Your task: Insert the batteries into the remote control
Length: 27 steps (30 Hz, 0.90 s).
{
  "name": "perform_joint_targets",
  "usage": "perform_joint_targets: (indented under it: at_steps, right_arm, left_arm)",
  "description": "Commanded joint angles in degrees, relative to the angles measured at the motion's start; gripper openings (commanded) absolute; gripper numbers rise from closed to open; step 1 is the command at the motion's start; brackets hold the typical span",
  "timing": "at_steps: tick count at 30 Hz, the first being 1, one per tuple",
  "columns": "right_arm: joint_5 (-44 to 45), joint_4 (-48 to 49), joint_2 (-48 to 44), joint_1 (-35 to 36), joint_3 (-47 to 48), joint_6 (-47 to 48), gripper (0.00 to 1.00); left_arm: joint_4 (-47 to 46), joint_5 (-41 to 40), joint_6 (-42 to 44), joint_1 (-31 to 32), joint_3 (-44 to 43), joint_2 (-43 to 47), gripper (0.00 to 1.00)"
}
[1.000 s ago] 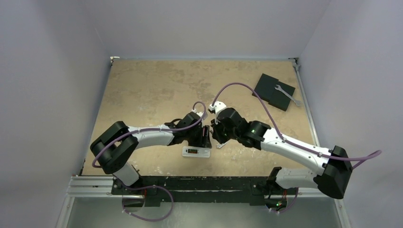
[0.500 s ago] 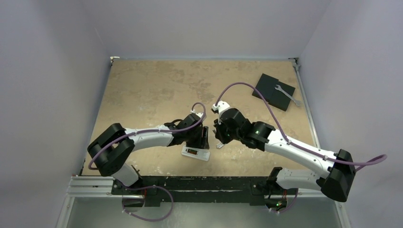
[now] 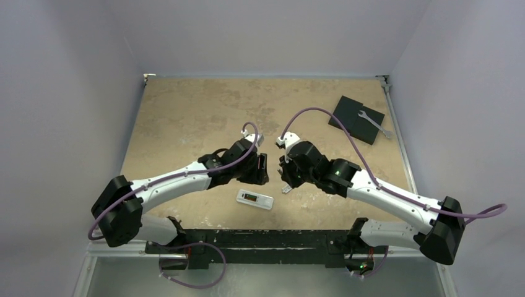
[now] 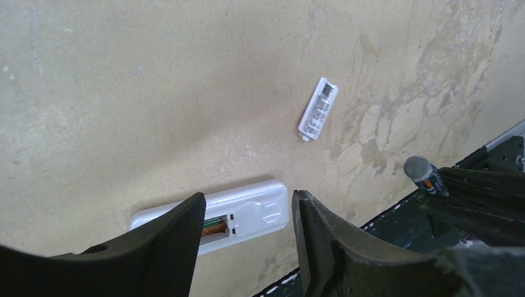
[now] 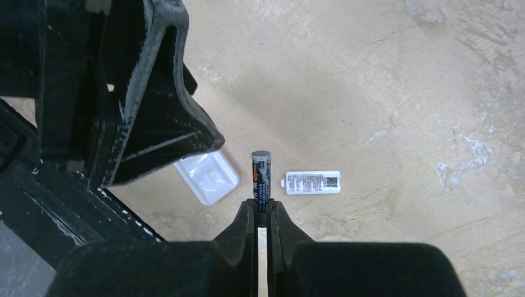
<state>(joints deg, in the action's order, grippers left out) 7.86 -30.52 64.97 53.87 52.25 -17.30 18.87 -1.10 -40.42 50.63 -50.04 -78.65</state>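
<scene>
Right tool (image 5: 260, 209): we find the jaws closed almost fully on one battery (image 5: 260, 173). The pinch is on one end, and the rest of the dark cell, with its pale cap, sticks out past the fingertips. In the top view this tool hangs off the bench (image 3: 186, 111), up and to the right of the remote control (image 3: 254, 198).

Left tool (image 4: 246, 201): we see the jaws standing partly apart with nothing between them. It hovers just behind the remote control, whose white body shows on the bench through the gap between the two fingers.

The remote control lies flat near the front edge of the bench, between the two arms. Its back faces up and the battery bay is uncovered. We note orange and green inside the bay, but we cannot tell whether a cell is seated there.

The battery cover (image 4: 318, 117), a small white slip with a printed label, lies flat near the remote control's right end without touching it.

Well away from the remote control, toward the far right corner, sits a black pad (image 3: 347, 114). A wrench (image 3: 374, 124) lies across it, one end overhanging the pad's edge.
</scene>
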Motion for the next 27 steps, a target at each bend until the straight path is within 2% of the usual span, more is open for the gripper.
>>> perform_joint_targets:
  at_steps: [1, 9, 13, 27]
  right_arm:
    - [-2.0, 1.0, -0.7, -0.3, 1.2, 3.9, 0.03]
    - [-2.4, 0.0, 0.0, -0.3, 3.0, 11.1, 0.02]
    - [-6.6, 1.1, 0.6, -0.3, 3.1, 16.5, 0.02]
    - [-12.7, 2.8, 8.3, 1.5, 4.7, 20.3, 0.04]
  left_arm:
    - [4.2, -3.2, 2.9, -1.9, -1.7, 2.5, 0.54]
    - [5.1, -0.8, 3.0, -7.6, 1.1, 6.8, 0.54]
    - [5.4, 0.2, 2.7, -10.0, 3.1, 8.2, 0.54]
    - [4.9, -0.1, -0.8, -14.3, 10.0, 11.5, 0.68]
